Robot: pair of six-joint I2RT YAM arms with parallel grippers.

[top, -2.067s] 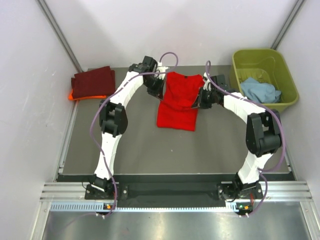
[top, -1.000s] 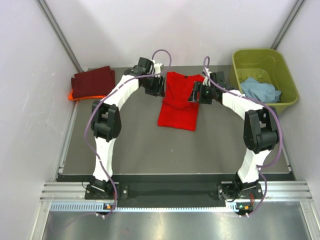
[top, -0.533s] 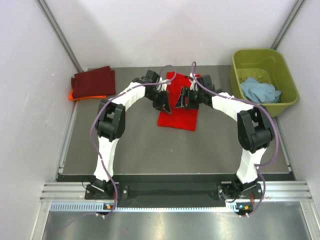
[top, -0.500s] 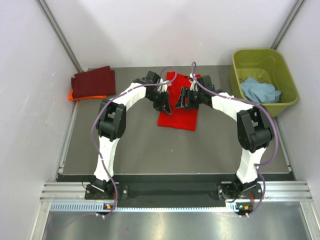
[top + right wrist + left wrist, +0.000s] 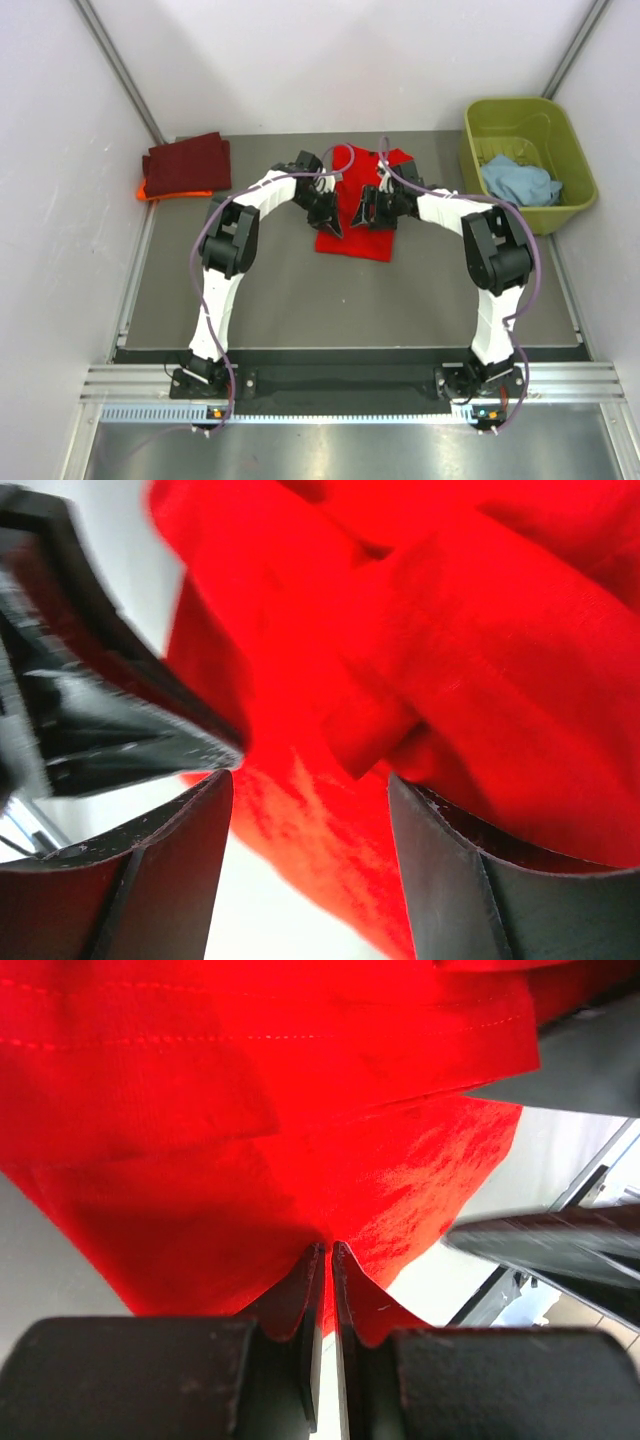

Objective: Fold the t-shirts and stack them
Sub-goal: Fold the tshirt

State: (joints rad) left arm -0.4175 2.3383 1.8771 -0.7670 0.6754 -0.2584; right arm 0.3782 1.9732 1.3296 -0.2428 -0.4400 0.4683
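My olive-green tub [image 5: 520, 122] sits at upper right; my grey table [image 5: 280, 295] fills the middle; a metal rail [image 5: 140, 384] crosses the bottom.

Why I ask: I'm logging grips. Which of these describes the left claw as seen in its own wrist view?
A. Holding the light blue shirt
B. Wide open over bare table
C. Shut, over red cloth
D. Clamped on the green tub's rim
C: in the left wrist view the left claw has its two fingers pressed together over the red t-shirt.
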